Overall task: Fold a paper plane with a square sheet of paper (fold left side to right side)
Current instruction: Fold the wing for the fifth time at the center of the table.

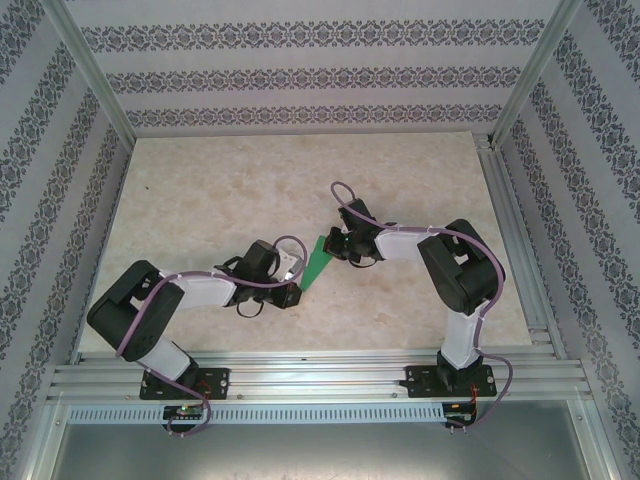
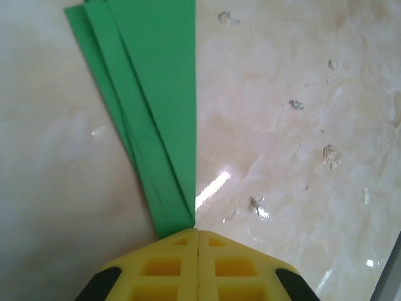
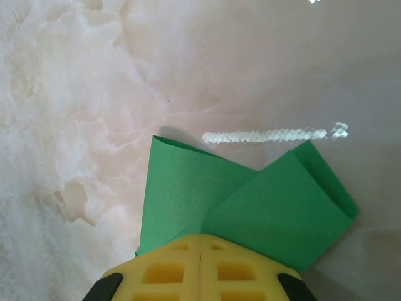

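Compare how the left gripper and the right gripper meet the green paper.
The left gripper touches the narrow tip of the paper plane, where slim layers fan away; the right gripper pinches its wide end, with a folded flap overlapping. From above, the left gripper sits lower-left of the paper, the right gripper upper-right. Both have yellow fingers shut.

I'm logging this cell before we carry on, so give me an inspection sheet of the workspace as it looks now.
Surface: pale marbled tabletop, glossy, a few small marks.
Job's things: green paper, folded into narrow layers, spanning between the two grippers.
Clutter: nothing seen.
Grippers: left gripper shut, touching the paper's narrow tip; right gripper shut on its wider end.
Cables: purple cables run along both arms.
Surroundings: patterned walls, metal frame rails.
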